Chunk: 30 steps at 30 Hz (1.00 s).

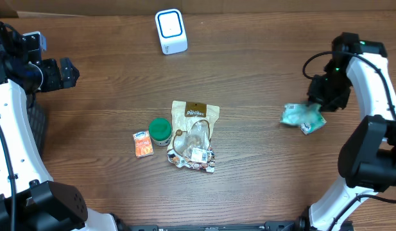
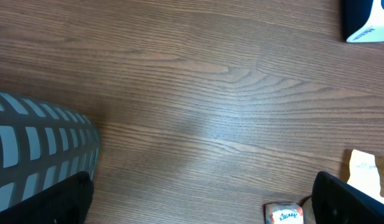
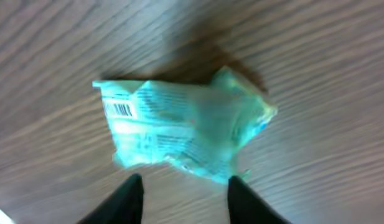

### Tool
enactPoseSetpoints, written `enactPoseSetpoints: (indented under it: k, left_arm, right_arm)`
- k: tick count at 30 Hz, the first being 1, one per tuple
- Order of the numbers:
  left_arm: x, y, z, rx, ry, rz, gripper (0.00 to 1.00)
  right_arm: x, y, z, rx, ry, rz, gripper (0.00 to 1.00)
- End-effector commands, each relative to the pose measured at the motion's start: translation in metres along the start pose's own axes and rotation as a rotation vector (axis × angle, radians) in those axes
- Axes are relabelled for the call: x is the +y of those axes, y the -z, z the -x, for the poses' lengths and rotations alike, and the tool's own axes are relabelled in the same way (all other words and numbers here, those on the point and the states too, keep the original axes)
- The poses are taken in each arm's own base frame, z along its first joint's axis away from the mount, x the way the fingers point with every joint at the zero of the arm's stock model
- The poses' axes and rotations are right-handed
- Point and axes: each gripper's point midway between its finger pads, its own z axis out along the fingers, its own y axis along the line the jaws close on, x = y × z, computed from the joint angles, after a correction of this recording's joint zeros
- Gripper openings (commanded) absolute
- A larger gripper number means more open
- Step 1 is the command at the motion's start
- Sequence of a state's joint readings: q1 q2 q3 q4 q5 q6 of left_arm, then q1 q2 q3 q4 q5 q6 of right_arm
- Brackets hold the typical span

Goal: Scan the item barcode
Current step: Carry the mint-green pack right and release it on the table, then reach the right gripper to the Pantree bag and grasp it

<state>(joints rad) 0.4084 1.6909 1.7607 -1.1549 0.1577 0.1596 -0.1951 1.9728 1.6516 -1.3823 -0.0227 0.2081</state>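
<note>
A crumpled teal packet lies on the wooden table at the right. In the right wrist view the teal packet shows a barcode near its left end. My right gripper hovers just over it and stands open; the packet sits beyond the right gripper, with nothing between the dark fingers. A white scanner stands at the table's far middle. My left gripper is at the far left edge, wide open and empty, and in its own view the left gripper has bare wood and a tissue pack between the fingers.
A beige snack bag, a green-lidded jar and a small orange tissue pack lie together at the table's middle. The left wrist view shows the tissue pack, a corner of the scanner and a grey slotted basket.
</note>
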Motion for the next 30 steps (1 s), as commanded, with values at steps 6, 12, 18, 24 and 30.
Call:
enactPoseSetpoints:
  k: [6, 12, 18, 24, 30]
  left_arm:
    - [0.002, 0.003, 0.004, -0.014, 0.017, -0.005, 0.99]
    - [0.002, 0.003, 0.004, -0.014, 0.017, -0.005, 0.99]
    - [0.002, 0.003, 0.004, -0.014, 0.017, -0.005, 0.99]
    - [0.002, 0.003, 0.004, -0.014, 0.017, -0.005, 1.00]
    - [0.002, 0.003, 0.004, -0.014, 0.017, -0.005, 0.99]
  right_arm:
    - [0.051, 0.040, -0.003, -0.031, 0.187, 0.208, 0.53]
    - [0.133, 0.057, -0.037, -0.012, 0.414, 0.391, 0.53]
    - [0.201, 0.036, -0.086, 0.032, 0.506, 0.391, 0.60]
    - [0.236, 0.002, -0.132, 0.069, 0.537, 0.346, 0.56]
    - [0.242, -0.028, -0.163, 0.131, 0.543, 0.325, 0.49]
